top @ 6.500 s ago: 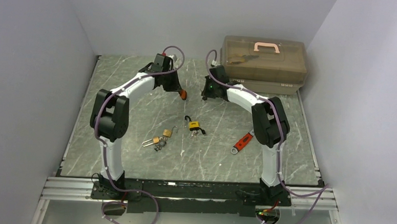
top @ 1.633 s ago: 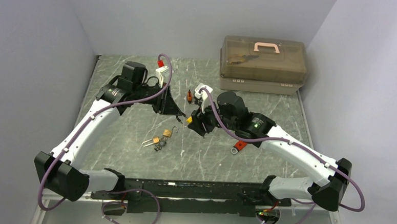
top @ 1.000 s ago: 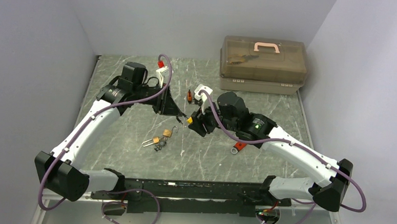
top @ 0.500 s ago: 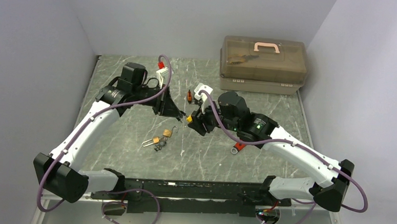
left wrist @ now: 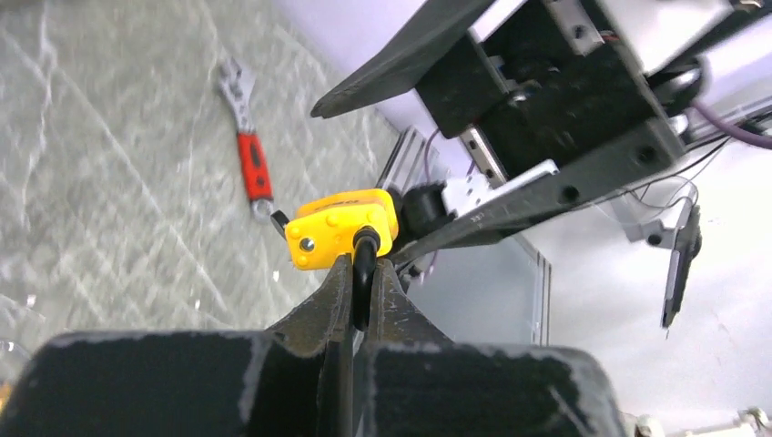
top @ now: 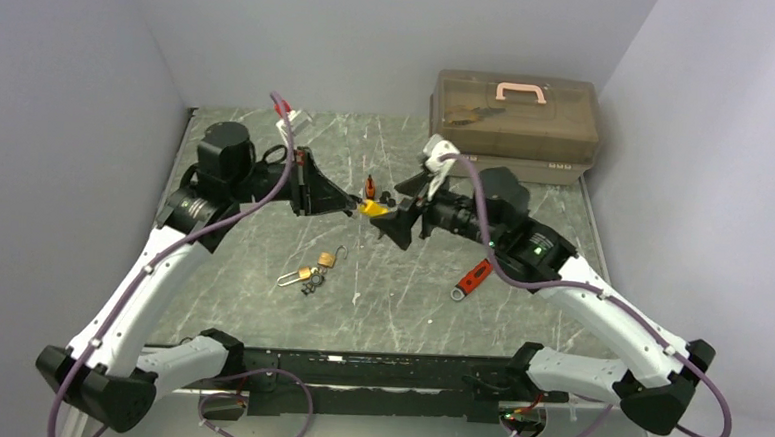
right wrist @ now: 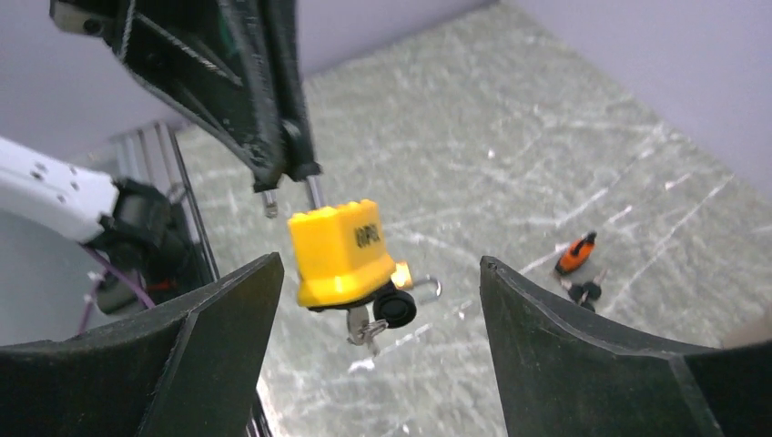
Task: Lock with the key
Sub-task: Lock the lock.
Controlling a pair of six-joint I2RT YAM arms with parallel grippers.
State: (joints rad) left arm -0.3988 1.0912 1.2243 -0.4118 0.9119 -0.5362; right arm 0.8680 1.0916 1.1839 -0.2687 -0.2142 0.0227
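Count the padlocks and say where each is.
3. Yellow padlock: held by its shackle in the left gripper. Nearer brass padlock and farther brass padlock: side by side on the table.

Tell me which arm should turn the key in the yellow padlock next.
Right. The right claw is open and lined up on the key hanging under the yellow padlock. The left claw is shut on the padlock's shackle, so it is busy.

my fingers [left wrist: 323, 314] are black, the padlock [right wrist: 341, 250] bright yellow with a black-headed key [right wrist: 393, 309], the table [top: 409, 300] grey-green with white marble veins, the wrench [left wrist: 250, 155] red-gripped, the toolbox [top: 514, 125] smoky brown with a pink handle [top: 518, 90].
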